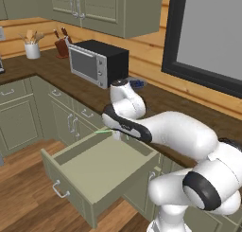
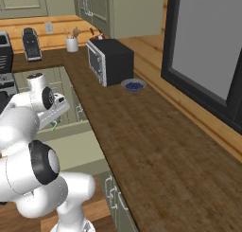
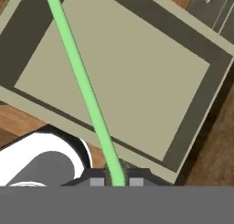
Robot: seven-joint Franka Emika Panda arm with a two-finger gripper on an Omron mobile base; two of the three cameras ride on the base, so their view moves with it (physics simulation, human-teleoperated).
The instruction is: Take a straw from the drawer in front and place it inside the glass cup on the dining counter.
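End effector (image 3: 114, 179) pinching light green straw (image 3: 82, 81), thin and straight, running from bottom centre to upper left over open, bare drawer (image 1: 101, 167). Microwave (image 1: 97, 61) and utensil holder (image 1: 32, 49) on worktop (image 1: 47, 70), upper left.

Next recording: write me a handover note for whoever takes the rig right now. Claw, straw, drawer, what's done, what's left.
Claw: shut on the straw, which sticks out ahead of the fingertips.
Drawer: pulled open below the worktop, its inside bare; the straw is held above it.
Done: straw picked up out of the drawer.
Left: carry it to the dining counter and drop it into the glass cup.
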